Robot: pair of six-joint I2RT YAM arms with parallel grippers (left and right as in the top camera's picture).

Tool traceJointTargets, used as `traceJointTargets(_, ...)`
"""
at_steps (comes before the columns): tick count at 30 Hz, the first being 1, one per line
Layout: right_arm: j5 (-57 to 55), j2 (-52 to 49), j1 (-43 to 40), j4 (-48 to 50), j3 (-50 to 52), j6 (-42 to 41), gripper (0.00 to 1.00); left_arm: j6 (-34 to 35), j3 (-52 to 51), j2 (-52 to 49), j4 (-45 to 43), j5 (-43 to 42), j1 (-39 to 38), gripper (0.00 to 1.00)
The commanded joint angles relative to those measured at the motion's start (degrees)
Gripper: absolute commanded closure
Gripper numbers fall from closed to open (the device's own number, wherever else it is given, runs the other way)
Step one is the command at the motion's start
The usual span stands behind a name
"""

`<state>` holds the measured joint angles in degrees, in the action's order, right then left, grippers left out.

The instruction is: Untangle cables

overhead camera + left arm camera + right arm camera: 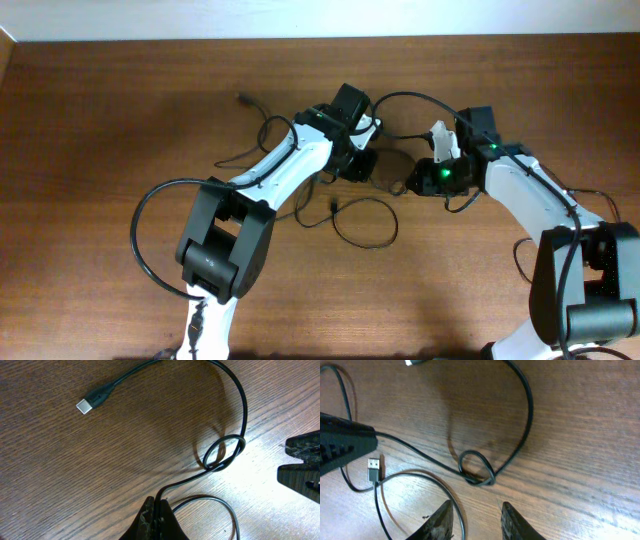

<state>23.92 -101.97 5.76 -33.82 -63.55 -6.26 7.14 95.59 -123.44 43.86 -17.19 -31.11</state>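
Observation:
The cables are thin black wires on the brown wooden table [100, 120]. My left gripper [159, 506] is shut on one cable, which runs up to a small knotted loop [222, 455] and arcs on to a silver-tipped plug [91, 403]. My right gripper [476, 512] stands open just short of that knotted loop [477, 471], nothing between its fingers. A second cable curves past its left finger [444, 521] and ends in a plug [374, 468]. Overhead, the left gripper [368, 168] and right gripper [412, 184] face each other mid-table, with a cable loop [396, 222] in front of them.
More thin cable trails left toward a plug [243, 98] near the back of the table. A thick arm cable [140, 240] bows out left of the left arm's base. The right arm's own cable [600, 200] hangs near the right edge.

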Motion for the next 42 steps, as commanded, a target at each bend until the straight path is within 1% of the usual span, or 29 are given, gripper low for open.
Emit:
traceJointTargets(1, -4.66, -0.68, 1.29, 1.79, 0.33, -2.89, 0.68, -0.31, 0.79, 2.16, -0.04, 0.98, -0.35, 1.0)
traceJointTargets(3, -6.84, -0.81, 2.1, 4.44, 0.33, -3.87, 0.68, -0.31, 0.79, 2.16, 0.35, 3.39, -0.35, 1.0)
traceJointTargets(6, -6.82, -0.96, 2.23, 6.93, 0.33, -3.87, 0.64, -0.31, 0.79, 2.16, 0.46, 3.52, -0.35, 1.0)
traceJointTargets(9, -6.82, -2.82, 2.23, 8.31, 0.33, -4.15, 0.65, -0.31, 0.79, 2.16, 0.46, 3.52, -0.35, 1.0)
traceJointTargets(11, -6.86, -5.51, 2.23, 9.51, 0.33, -7.82, 0.65, -0.31, 0.79, 2.16, 0.44, 3.52, -0.35, 1.0)
traceJointTargets(13, -6.88, -7.89, 2.21, 10.21, 0.33, -12.11, 0.76, -0.31, 0.79, 2.16, 0.55, 3.52, -0.35, 1.0)
traceJointTargets(16, -6.82, -8.57, 2.16, 10.25, 0.33, -16.85, 0.78, -0.31, 0.79, 2.16, 0.59, 3.52, -0.35, 1.0)
traceJointTargets(18, -6.56, -8.57, 2.16, 8.96, 0.33, -22.4, 0.94, -0.31, 0.79, 2.16, 0.57, 3.5, -0.35, 1.0)
traceJointTargets(19, -5.11, -8.57, 2.16, 7.72, 0.33, -24.92, 0.96, -0.31, 0.79, 2.16, 0.52, 3.5, -0.35, 1.0)
traceJointTargets(21, 0.48, -8.57, 2.16, 7.48, 0.33, -24.94, 0.96, -0.31, 0.79, 2.16, 0.46, 3.5, -0.35, 1.0)
traceJointTargets(24, 8.31, -8.57, 1.73, 7.78, 0.33, -28.79, 0.96, -0.31, 0.76, 2.16, 0.37, 3.5, -0.35, 1.0)
traceJointTargets(28, 16.7, -8.57, 0.13, 7.65, 0.33, -28.74, 0.96, -0.31, 0.76, 2.14, 0.35, 3.5, -0.35, 1.0)
traceJointTargets(30, 16.5, -8.57, -0.81, 7.21, 0.33, -28.7, 0.96, -0.31, 0.79, 2.16, 0.42, 3.5, -0.35, 0.9)
traceJointTargets(31, 15.93, -8.57, -1.31, 7.17, 0.33, -28.26, 0.96, -0.31, 1.51, 2.45, 1.33, 3.43, -0.2, 0.76)
traceJointTargets(32, 15.89, -8.57, -1.86, 7.3, 0.33, -26.67, 0.96, -0.33, 3.76, 3.1, 3.23, 2.62, 0.33, 0.66)
traceJointTargets(33, 15.96, -8.57, -2.49, 7.32, 0.33, -25.46, 0.96, -0.31, 7.04, 4.07, 5.35, 1.66, 1.01, 0.52)
traceJointTargets(35, 15.96, -8.57, -3.89, 7.56, 0.33, -24.33, 0.96, -0.31, 12.07, 5.64, 8.87, 1.55, 1.79, 0.05)
traceJointTargets(36, 15.96, -8.57, -4.9, 7.67, 0.33, -23.56, 0.96, -0.31, 15.8, 6.47, 12.15, 1.57, 2.01, 0.01)
traceJointTargets(37, 15.98, -8.57, -6.19, 7.72, 0.33, -23.52, 0.96, -0.28, 18.6, 6.8, 14.93, 1.57, 1.99, 0.0)
traceJointTargets(39, 18.71, -8.55, -8.44, 7.74, 0.33, -22.53, 0.96, 1.05, 19.71, 6.91, 16.76, 1.57, 1.99, 0.09)
traceJointTargets(40, 22.38, -8.55, -9.88, 7.93, 0.33, -20.22, 0.96, 3.74, 19.67, 6.88, 17.81, 1.57, 2.05, 0.16)
traceJointTargets(41, 26.95, -8.55, -11.45, 7.85, 0.33, -17.16, 0.96, 7.1, 19.63, 6.71, 19.02, 1.53, 2.03, 0.26)
traceJointTargets(42, 30.88, -8.55, -12.66, 7.19, 0.33, -14.67, 0.96, 10.64, 19.5, 6.56, 19.98, 0.61, 1.46, 0.38)
